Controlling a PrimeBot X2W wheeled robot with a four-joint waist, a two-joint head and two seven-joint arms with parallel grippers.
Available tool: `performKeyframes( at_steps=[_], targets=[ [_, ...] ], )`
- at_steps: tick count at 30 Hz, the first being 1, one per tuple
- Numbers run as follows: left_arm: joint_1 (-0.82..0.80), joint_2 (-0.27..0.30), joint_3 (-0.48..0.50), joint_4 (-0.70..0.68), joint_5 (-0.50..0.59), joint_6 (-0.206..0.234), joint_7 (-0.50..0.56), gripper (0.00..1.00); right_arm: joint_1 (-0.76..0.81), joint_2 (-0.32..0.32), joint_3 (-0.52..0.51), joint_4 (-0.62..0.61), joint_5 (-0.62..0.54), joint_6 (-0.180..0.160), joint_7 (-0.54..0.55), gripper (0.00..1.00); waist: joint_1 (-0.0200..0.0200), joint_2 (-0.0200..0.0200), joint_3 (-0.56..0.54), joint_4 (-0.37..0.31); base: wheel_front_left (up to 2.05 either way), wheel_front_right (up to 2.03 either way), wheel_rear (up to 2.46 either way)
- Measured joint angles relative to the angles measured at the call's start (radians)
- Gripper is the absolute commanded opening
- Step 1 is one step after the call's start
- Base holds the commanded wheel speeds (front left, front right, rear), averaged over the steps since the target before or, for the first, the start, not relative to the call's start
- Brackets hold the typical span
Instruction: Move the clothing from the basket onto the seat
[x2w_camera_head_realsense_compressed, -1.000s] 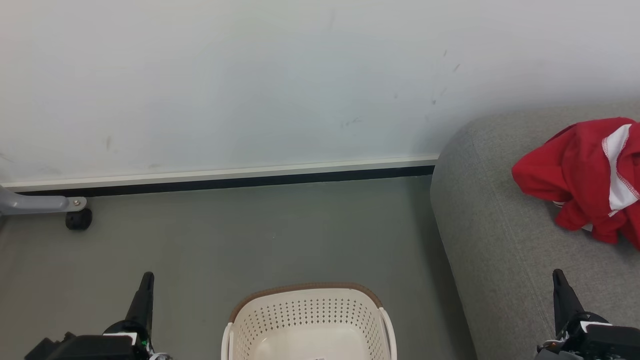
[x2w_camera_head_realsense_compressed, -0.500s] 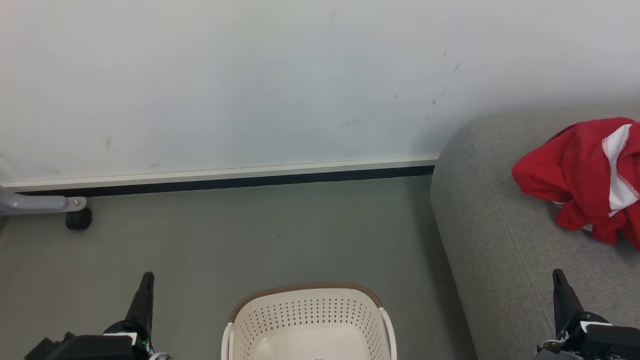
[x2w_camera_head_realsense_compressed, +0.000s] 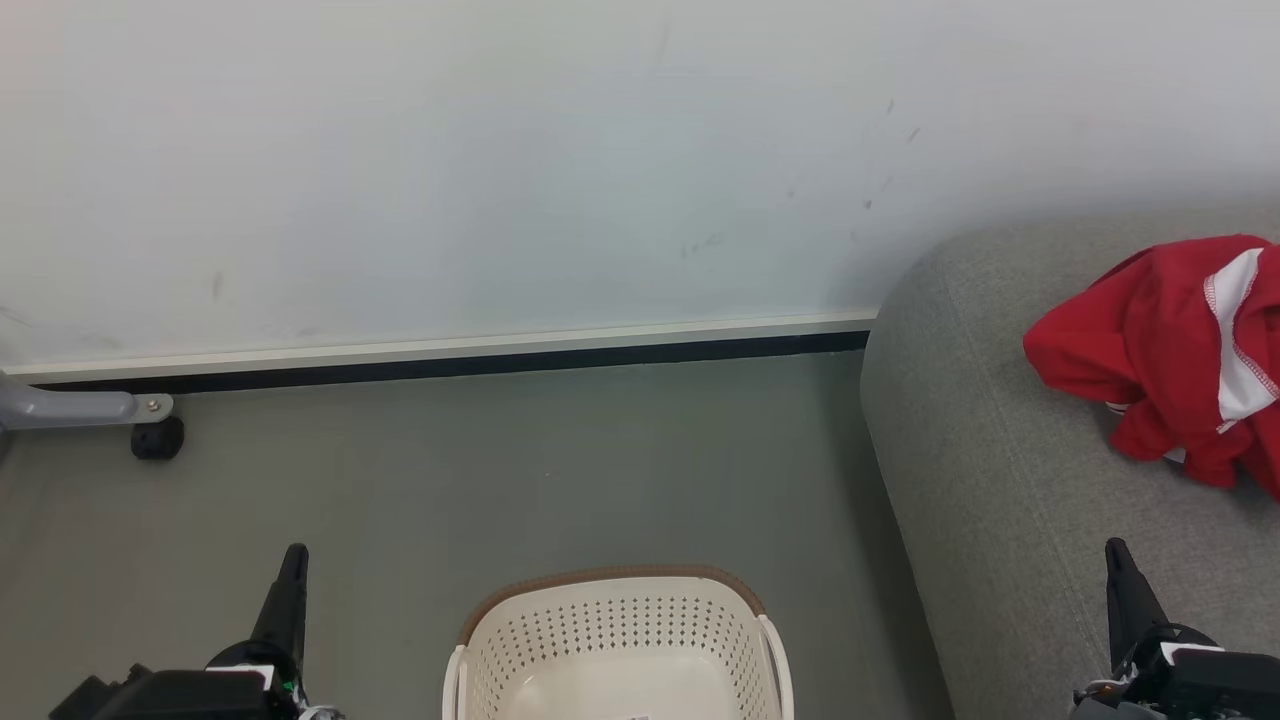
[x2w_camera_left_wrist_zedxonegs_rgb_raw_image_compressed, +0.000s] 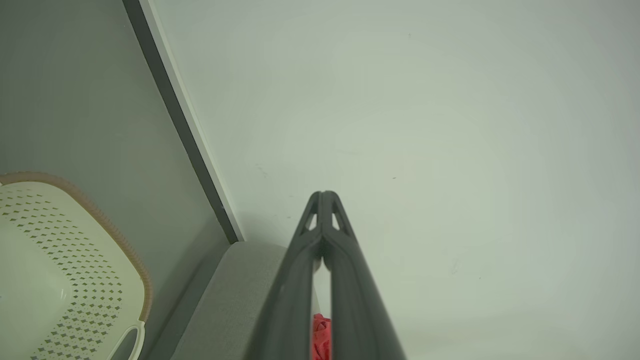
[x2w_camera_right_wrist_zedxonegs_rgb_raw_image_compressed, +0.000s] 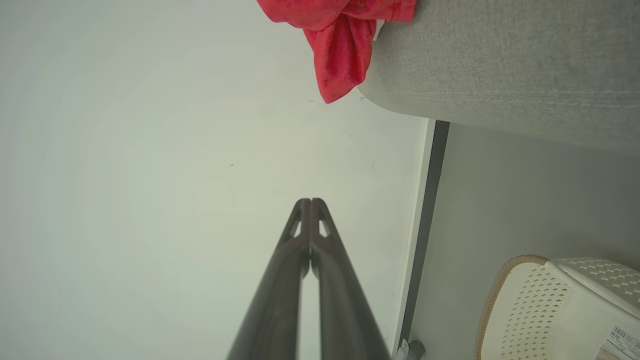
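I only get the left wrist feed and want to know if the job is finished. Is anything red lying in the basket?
Observer: No. The head view shows the basket with a bare floor, though its near part is cut off.
Operator: Where is the clothing, then?
Observer: The clothing lies crumpled on the seat, with a white panel showing.
Operator: Is the right gripper holding any of it?
Observer: No, the right gripper is shut on nothing, clear of the clothing.
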Motion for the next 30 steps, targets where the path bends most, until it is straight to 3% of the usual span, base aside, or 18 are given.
performKeyframes(
  at_steps=[30],
  targets=[
    [0.000, 0.000, 0.000, 0.000, 0.000, 0.000, 0.000, 0.00, 0.000, 0.000, 0.000, 0.000, 0.000, 0.000, 0.000, 0.00, 0.0000, 0.0000, 0.000, 0.000, 0.00, 0.00, 0.00]
  ],
)
